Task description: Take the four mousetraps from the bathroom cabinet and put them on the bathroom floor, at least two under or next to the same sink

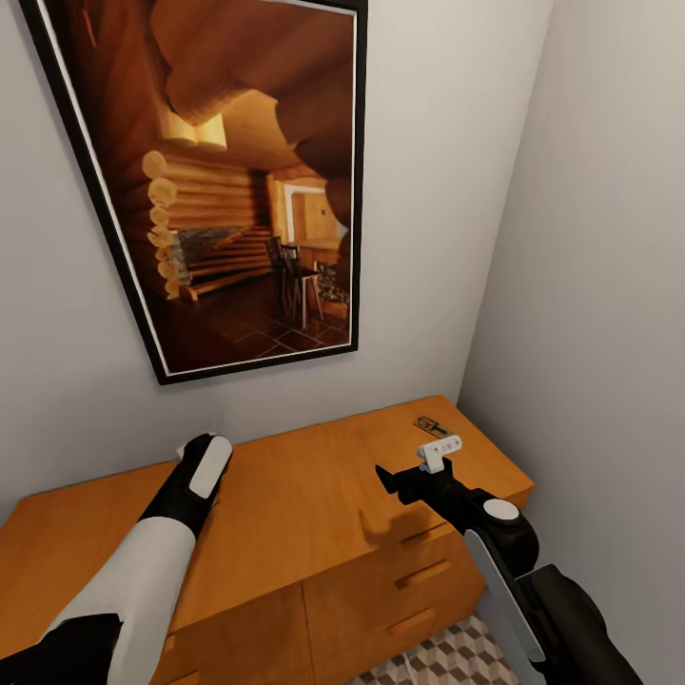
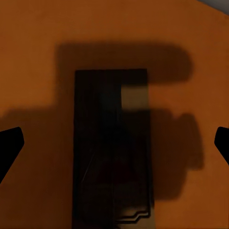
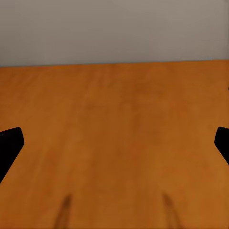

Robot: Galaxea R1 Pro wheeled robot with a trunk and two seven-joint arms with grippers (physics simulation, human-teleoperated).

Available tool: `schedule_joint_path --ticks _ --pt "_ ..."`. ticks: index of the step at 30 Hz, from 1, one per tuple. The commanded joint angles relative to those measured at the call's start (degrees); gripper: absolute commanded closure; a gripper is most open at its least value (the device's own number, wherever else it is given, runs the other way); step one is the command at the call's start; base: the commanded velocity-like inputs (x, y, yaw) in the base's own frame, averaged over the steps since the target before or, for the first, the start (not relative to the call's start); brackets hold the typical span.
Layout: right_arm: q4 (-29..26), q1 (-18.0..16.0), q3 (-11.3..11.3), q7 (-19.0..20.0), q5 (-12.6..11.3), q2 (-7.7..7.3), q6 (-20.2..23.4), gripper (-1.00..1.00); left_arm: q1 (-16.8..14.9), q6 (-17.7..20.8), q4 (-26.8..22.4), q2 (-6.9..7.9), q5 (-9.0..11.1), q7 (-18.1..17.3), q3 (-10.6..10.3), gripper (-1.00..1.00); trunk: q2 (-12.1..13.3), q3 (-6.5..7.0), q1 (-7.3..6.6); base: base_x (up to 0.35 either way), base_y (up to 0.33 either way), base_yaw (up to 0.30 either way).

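Observation:
The orange-tan cabinet (image 1: 314, 495) stands against the wall, its flat top below both arms. One mousetrap (image 1: 431, 425) lies near the top's back right corner, just beyond my right gripper (image 1: 388, 479). That gripper is open and hovers over bare wood (image 3: 114, 143), fingertips (image 3: 10, 143) wide apart. My left gripper (image 2: 114, 143) points straight down over the left part of the top. It is open, and a second mousetrap (image 2: 112, 167) lies in its shadow directly beneath, between the spread fingertips (image 2: 9, 145). In the head view my left wrist (image 1: 205, 466) hides that trap.
A large framed picture (image 1: 228, 181) of a log-cabin interior hangs on the wall above the cabinet. A grey side wall (image 1: 609, 285) closes in at the right. Cube-patterned floor tiles (image 1: 457, 661) show below the cabinet drawers (image 1: 419, 576).

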Motion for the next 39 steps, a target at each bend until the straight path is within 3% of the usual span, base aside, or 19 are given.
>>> schedule_joint_path --ticks 1,8,26,34,39 --pt "0.0 0.0 0.0 0.0 0.0 0.0 -0.01 -1.0 0.07 -0.03 0.03 0.0 -0.02 -0.02 0.01 -1.0 -0.42 -0.19 0.23 0.0 0.0 0.0" --pt "0.0 -0.01 -0.06 0.0 0.0 0.0 -0.02 -1.0 0.3 -0.13 0.23 -0.04 -0.01 -0.13 0.06 -1.0 -3.23 -1.44 1.76 0.0 0.0 0.0" --pt "0.09 -0.04 -0.08 0.0 0.0 0.0 -0.04 -1.0 0.35 -0.25 0.32 -0.07 0.04 -0.11 0.07 -1.0 -3.23 -1.44 1.76 0.0 0.0 0.0" --pt "0.09 -0.04 -0.08 0.0 0.0 0.0 -0.04 -1.0 0.35 -0.32 0.32 -0.06 -0.04 -0.01 0.07 -1.0 -6.44 -2.88 3.52 0.0 0.0 0.0" --pt "0.09 -0.05 -0.09 0.0 0.0 0.0 0.0 -1.0 0.35 -0.33 0.35 -0.06 -0.07 0.05 0.07 -1.0 -6.44 -2.88 3.52 0.0 0.0 0.0"
